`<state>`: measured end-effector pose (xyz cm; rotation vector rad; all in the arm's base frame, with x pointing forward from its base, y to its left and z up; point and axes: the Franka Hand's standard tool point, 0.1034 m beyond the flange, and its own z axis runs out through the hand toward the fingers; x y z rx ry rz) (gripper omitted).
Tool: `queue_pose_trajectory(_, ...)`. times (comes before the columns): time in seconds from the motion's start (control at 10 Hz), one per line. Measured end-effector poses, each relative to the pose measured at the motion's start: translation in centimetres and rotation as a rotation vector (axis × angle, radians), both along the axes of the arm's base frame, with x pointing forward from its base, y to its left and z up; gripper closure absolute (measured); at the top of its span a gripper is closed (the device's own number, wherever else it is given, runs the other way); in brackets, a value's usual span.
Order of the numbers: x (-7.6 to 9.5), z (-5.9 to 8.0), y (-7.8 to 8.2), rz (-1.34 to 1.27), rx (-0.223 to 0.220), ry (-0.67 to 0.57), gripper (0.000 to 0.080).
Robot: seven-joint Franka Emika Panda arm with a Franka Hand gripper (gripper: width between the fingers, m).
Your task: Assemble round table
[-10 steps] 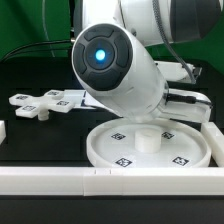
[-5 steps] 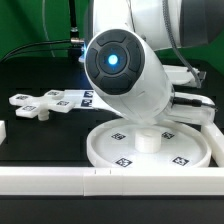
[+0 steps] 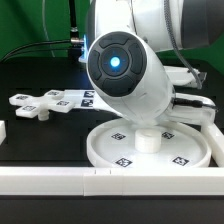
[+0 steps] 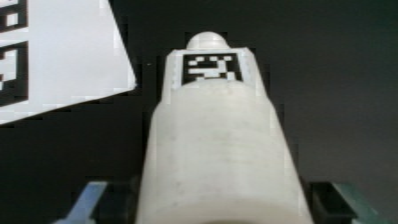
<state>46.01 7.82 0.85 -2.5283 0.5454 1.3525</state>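
The large rimmed disc (image 3: 150, 146) lies flat near the front, its central hub (image 3: 148, 140) pointing up. The flat cross-shaped piece (image 3: 38, 104) lies on the black surface at the exterior view's left. In the wrist view the short cylinder post (image 4: 217, 140) lies lengthwise between my fingers, with a square tag near its far end. My gripper (image 4: 210, 205) is closed on the post. One fingertip (image 4: 86, 200) stands on each side of the post. In the exterior view the arm's body hides the gripper and the post.
A long white bar (image 3: 60, 180) edges the front of the black surface. A flat white tagged sheet (image 4: 50, 60) lies beside the post's far end in the wrist view. The arm's big joint with a blue light (image 3: 118, 62) fills the middle of the exterior view.
The arm's blue-lit joint has shifted towards the exterior view's right and slightly down. The disc and the cross-shaped piece have not moved.
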Motion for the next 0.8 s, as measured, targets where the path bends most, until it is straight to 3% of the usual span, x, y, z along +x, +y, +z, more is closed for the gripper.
queue_pose_trajectory(0.2, 0.2, 0.4, -0.6, 0.004, 0.014, -0.006, 0.0393)
queue_pose_trajectory(0.6, 2.2, 5.8, -1.7, 0.042, 0.082, -0.023, 0.0392)
queue_pose_trajectory(0.8, 3.1, 5.5, -1.6, 0.041, 0.071, -0.078, 0.0391)
